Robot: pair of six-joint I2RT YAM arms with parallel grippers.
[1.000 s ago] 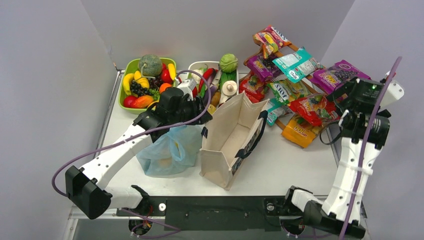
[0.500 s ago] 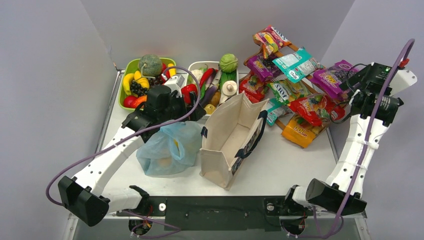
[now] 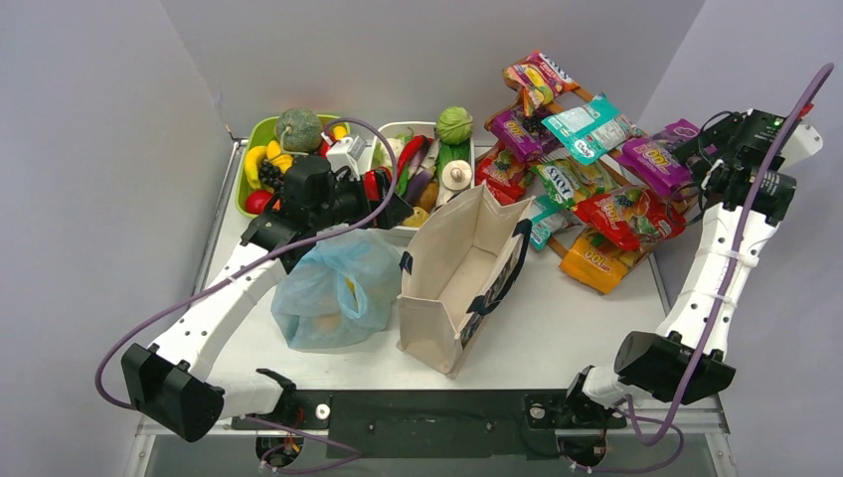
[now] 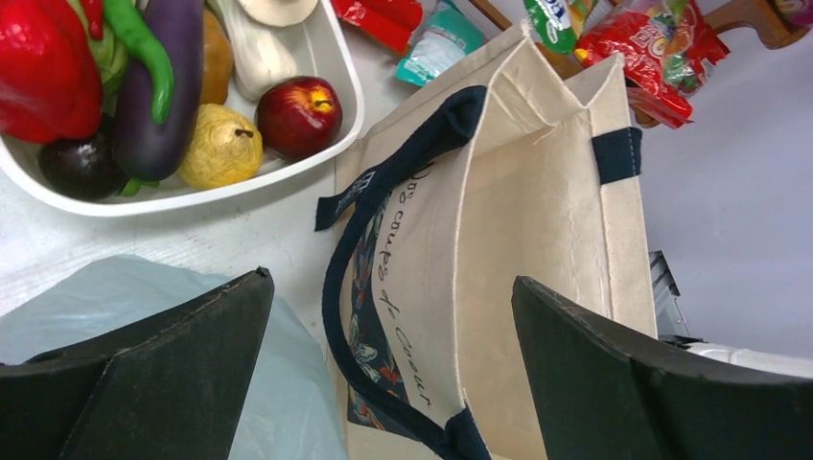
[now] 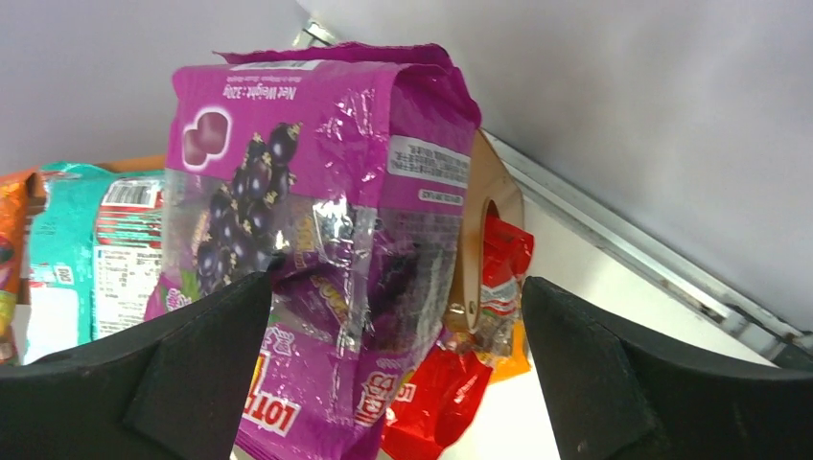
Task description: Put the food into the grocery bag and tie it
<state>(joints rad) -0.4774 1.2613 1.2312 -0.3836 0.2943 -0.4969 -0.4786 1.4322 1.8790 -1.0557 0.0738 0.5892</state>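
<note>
1. Setting: a robotics lab test cell, built for staged trials.
2. Enclosure: plain pale grey panels close in a white table at the back and both sides.
3. Rig: left arm and right arm, white-shelled, bolted to a black base rail at the near edge. A purple cable trails loose along each arm.
4. Props: toy fruit in a green tray, toy vegetables in a white tray, and glossy snack packets propped on a wooden rack.
</note>
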